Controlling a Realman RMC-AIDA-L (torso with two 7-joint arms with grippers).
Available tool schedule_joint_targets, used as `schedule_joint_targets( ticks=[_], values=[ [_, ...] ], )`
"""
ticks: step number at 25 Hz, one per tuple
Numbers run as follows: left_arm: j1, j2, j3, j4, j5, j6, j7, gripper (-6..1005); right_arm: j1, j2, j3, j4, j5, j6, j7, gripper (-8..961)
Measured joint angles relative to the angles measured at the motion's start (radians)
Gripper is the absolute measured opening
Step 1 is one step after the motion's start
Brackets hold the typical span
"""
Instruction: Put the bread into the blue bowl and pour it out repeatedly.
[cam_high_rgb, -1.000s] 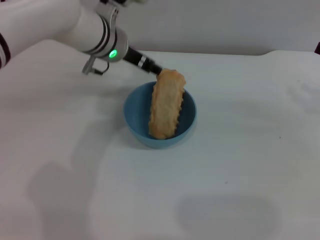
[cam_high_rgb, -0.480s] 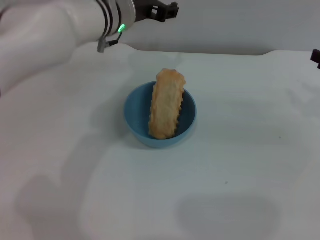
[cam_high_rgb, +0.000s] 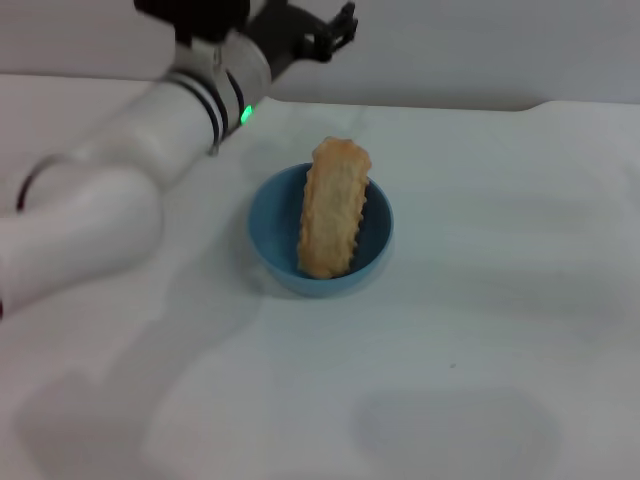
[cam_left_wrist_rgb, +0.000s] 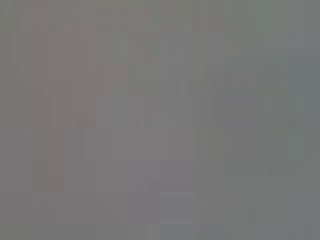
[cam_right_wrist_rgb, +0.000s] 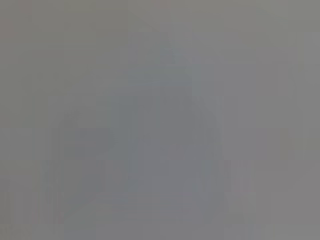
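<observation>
Jaws of the left gripper (cam_high_rgb: 340, 27), raised at 12 o'clock of the blue bowl (cam_high_rgb: 268, 232), stand apart, empty; bread (cam_high_rgb: 333, 207) leans inside the bowl on the desk (cam_high_rgb: 500, 300).

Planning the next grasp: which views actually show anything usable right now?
Head view: bread leaning in the bowl, left gripper raised behind it, soft shadows on the table. Left wrist and right wrist views: flat grey, nothing readable.

Head view evenly bright, soft diffuse shadows on the white table (cam_high_rgb: 520, 300), slightly soft focus, both wrist views blank grey
</observation>
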Motion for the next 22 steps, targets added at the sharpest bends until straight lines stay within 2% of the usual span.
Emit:
schedule_joint_targets(
  ticks=[5,8,16,22],
  values=[
    [0.014,-0.002,0.135,-0.083,-0.125,-0.195,-0.041,767,-0.007,0.005,0.003,0.208,0.267,-0.1,-0.373,590],
    [0.032,-0.003,0.222,-0.124,-0.168,-0.325,-0.059,767,0.006,0.006,0.003,0.326,0.399,-0.125,-0.525,590],
    [0.072,-0.003,0.29,-0.154,-0.203,-0.39,-0.087,767,0.009,0.006,0.003,0.464,0.621,-0.184,-0.586,590],
    [0.093,-0.003,0.325,-0.159,-0.204,-0.436,-0.091,767,0.005,0.009,0.003,0.489,0.643,-0.188,-0.586,590]
  ],
)
